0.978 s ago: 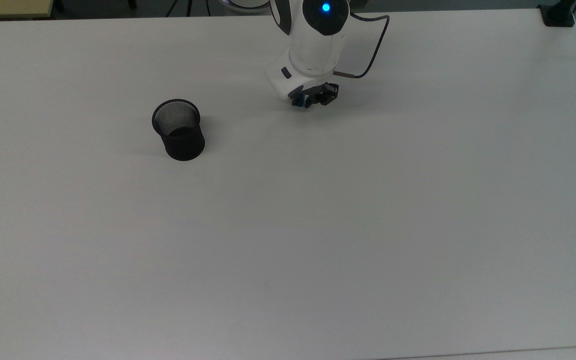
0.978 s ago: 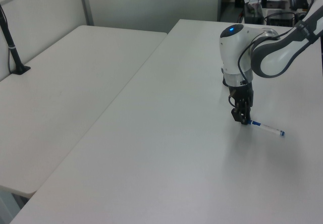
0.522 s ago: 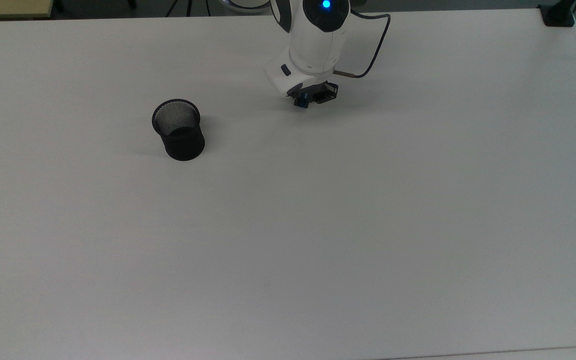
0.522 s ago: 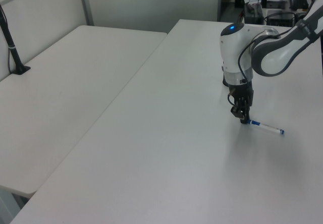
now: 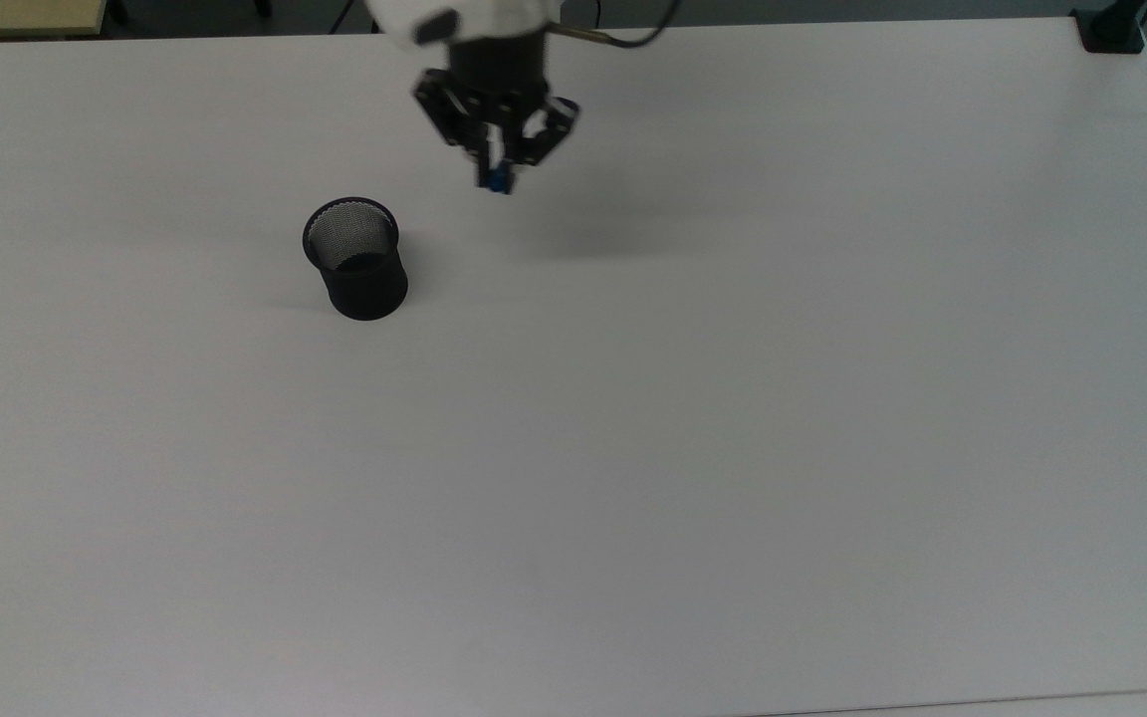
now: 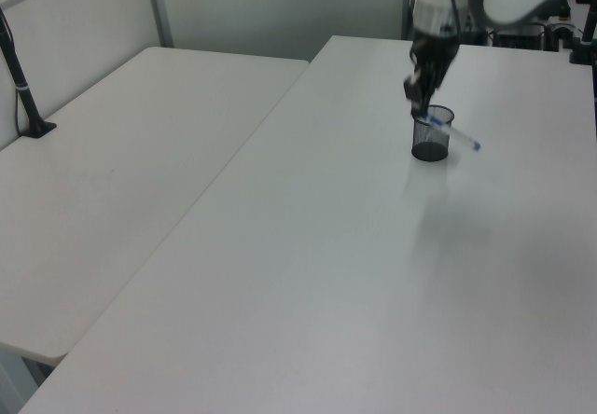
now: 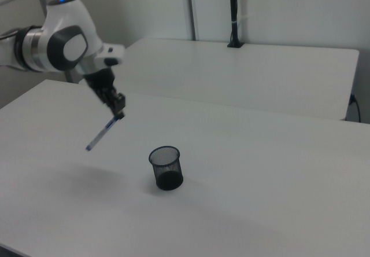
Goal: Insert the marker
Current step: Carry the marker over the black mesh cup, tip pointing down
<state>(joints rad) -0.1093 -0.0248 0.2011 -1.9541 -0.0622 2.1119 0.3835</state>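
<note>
Three fixed cameras, one white table (image 5: 733,448).
Top view: steeply downward, fairly close. Left view and right view: oblique, from opposite ends, farther back. All share the black mesh cup (image 5: 355,259) (image 6: 431,135) (image 7: 166,168) and arm (image 7: 63,43).

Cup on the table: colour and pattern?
Black wire mesh cup, clearest in the right view.

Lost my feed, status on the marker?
Gripper shut on marker, airborne, hanging tilted. Mesh cup upright, open, empty, off to one side. Path clear.
</note>
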